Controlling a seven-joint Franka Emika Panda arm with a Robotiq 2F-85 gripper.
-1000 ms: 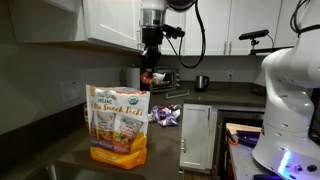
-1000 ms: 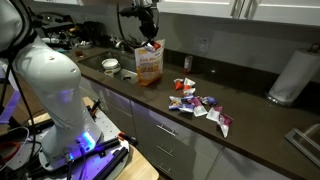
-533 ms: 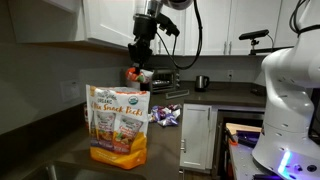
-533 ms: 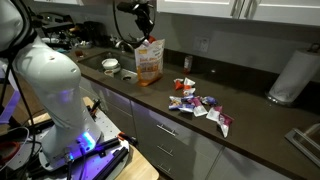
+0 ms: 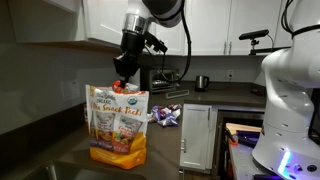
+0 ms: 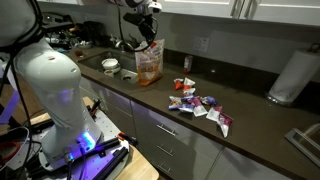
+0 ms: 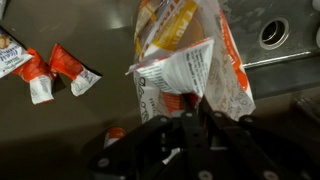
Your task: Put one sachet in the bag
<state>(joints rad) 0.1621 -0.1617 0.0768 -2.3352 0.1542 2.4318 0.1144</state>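
Note:
The bag (image 5: pixel 118 125) is a yellow-orange stand-up pouch with "Snack Packs" lettering, upright on the dark counter; it shows in both exterior views (image 6: pixel 149 66). My gripper (image 5: pixel 123 73) hangs just over the bag's top edge and is shut on the small red-orange sachet (image 5: pixel 120 82). In the wrist view the sachet (image 7: pixel 172 101) sits between my fingers (image 7: pixel 187 108), right at the bag's open mouth (image 7: pixel 190 60). In an exterior view my gripper (image 6: pixel 150 40) is at the bag's top, and the sachet cannot be made out there.
A pile of purple and white packets (image 6: pixel 200 105) lies on the counter beside the bag, also seen in an exterior view (image 5: pixel 165 115). Two red-white packets (image 7: pixel 55 70) lie right of the bag. A sink drain (image 7: pixel 272 32), a bowl (image 6: pixel 110 67), a paper towel roll (image 6: pixel 290 75).
My gripper has carried the sachet sideways and down from above the counter to the top edge of the bag. The bag and the pile have not moved.

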